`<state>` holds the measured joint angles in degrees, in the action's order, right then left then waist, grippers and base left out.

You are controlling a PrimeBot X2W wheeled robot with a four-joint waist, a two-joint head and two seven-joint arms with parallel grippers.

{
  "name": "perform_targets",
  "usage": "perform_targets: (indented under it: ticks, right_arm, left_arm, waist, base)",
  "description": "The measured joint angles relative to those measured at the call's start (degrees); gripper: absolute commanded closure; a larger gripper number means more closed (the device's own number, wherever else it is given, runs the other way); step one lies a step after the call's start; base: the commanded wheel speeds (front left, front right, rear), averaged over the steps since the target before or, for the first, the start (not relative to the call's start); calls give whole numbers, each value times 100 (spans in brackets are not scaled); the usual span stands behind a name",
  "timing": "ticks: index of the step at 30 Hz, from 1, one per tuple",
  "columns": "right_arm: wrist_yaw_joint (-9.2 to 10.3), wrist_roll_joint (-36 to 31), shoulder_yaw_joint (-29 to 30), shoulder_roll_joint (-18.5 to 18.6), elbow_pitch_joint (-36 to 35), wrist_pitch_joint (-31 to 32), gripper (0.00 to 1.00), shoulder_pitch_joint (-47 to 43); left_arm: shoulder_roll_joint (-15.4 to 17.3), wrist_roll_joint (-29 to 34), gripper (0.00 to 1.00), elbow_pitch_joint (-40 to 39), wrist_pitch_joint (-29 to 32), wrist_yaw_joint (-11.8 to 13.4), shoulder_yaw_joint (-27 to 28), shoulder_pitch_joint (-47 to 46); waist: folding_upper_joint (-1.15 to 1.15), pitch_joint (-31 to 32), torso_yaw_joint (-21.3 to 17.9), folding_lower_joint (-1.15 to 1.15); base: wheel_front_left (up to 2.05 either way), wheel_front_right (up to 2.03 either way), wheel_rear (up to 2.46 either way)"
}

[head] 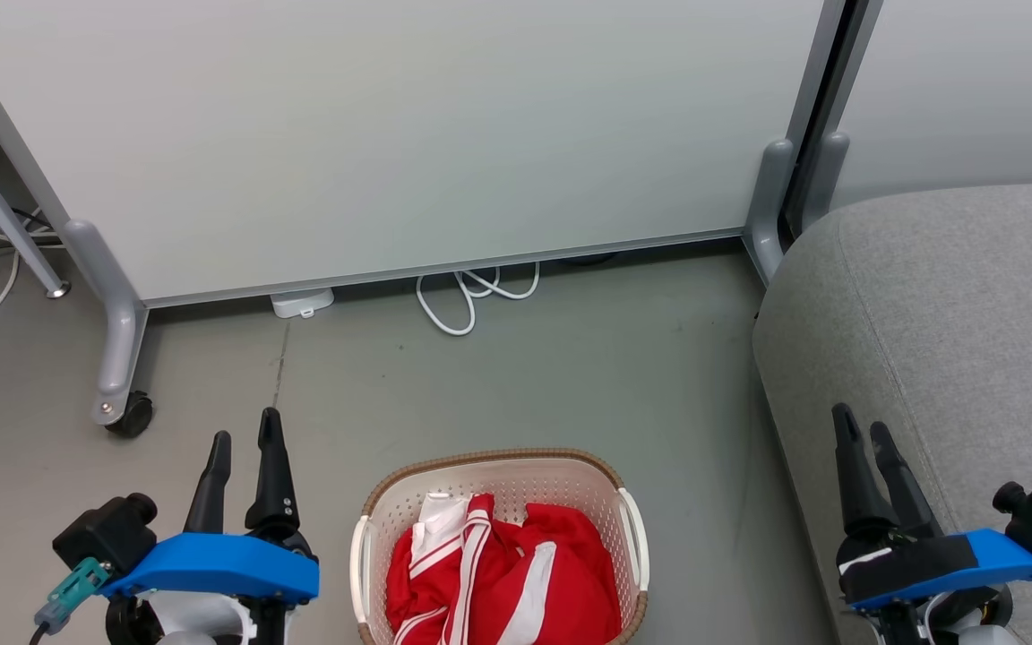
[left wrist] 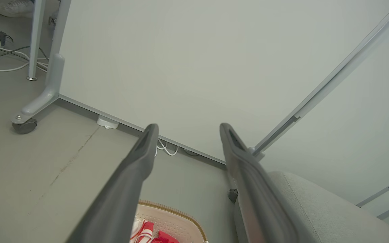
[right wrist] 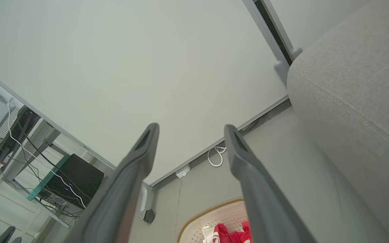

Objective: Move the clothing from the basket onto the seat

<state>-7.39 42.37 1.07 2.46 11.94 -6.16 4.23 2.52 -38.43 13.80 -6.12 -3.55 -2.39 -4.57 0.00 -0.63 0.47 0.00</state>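
Everything is being lit brightly and evenly by diffuse light. Faint shadows are being cast under the white panel (head: 391, 134) beyond the fingers (head: 272, 466), and on the floor (head: 570, 376) beside the seat (head: 955, 313), left of the right gripper (head: 860, 421). In the wrist views the fingers are being blurred toward their bases, and straight panel edges are being bowed beside them.

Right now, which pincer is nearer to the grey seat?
Right. The right pincer is at the edge of the seat. The left pincer is on the other side of the basket, over the floor.
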Motion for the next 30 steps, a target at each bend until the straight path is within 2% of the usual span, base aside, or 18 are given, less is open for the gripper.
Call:
perform_targets:
  ticks: [21,30]
  right_arm:
    - [-1,-1285,-132,7,-22,-311,0,-4]
    - [-1,-1756,-187,11,-36,-439,0,-4]
  left_arm:
    - [22,1346,0,12,-314,47,-247,0]
    - [31,1816,0,30,-444,-101,-359,-2]
  waist:
    - [0,-3,24,0]
    - [0,-5,29,0]
  base:
    - [0,0,0]
    - [0,0,0]
